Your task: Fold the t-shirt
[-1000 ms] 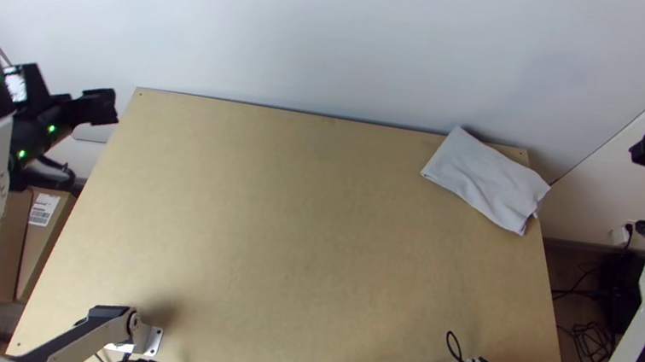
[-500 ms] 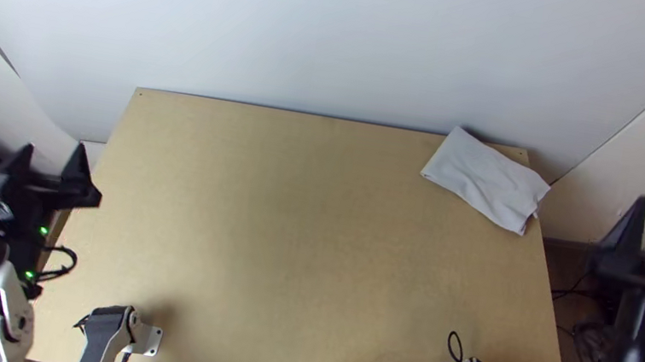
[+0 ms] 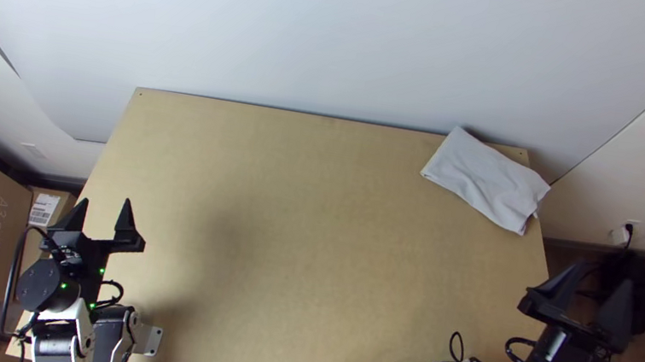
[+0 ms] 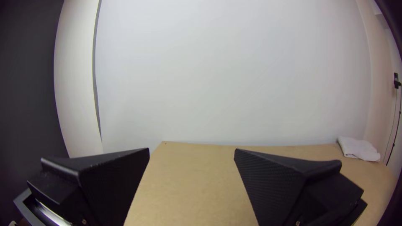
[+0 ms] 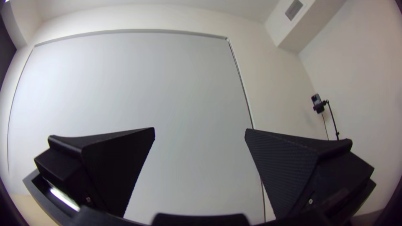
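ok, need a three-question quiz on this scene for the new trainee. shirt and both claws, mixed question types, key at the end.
1. Multiple choice: where on the table does the t-shirt lie?
a) at the near left corner
b) towards the far right corner
c) in the middle

2. True or false: the left claw is well apart from the t-shirt.

3. Fill in one word: the two fingers of the right claw stand ____, with nothing between them.

Key: 1 b; 2 true; 3 apart
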Robot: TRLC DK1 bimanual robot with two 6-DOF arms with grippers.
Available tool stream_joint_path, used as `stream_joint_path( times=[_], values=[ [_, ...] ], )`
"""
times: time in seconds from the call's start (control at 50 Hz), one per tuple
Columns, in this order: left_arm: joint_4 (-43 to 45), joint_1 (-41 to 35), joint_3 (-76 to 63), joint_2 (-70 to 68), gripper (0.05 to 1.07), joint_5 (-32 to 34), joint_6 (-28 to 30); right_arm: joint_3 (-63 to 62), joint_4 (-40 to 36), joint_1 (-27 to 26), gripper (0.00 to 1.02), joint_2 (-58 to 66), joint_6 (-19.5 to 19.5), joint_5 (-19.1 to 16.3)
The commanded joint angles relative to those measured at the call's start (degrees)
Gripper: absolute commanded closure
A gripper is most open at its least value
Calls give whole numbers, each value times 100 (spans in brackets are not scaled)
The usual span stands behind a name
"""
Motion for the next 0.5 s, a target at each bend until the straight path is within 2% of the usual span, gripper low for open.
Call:
stream_joint_path(
  times=[0.0, 0.1, 0.18, 0.24, 0.3, 0.38, 0.48],
  values=[
    [300, -49, -483, -62, 10, 71, -93, -672, 55, 125, 3, -65, 258, 43],
    [695, -75, -1116, -71, 10, 71, -198, -1454, 63, 345, 3, -56, 214, 43],
    [1047, -58, -1459, -54, 10, 27, -198, -1999, -42, 406, 3, -56, 29, 52],
    [1390, -84, -1696, -89, 10, 27, -242, -1999, -1044, 398, 3, -47, 21, 60],
    [1504, -93, -1960, -80, 10, 36, -242, -1990, -1651, 468, 3, -47, 21, 60],
    [1451, -154, -2004, -18, 10, 36, -506, -1981, -1668, 617, 3, -30, 3, 157],
    [1179, -146, -1969, -71, 10, 27, -638, -1981, -1712, 494, 3, -21, -23, 324]
  ],
)
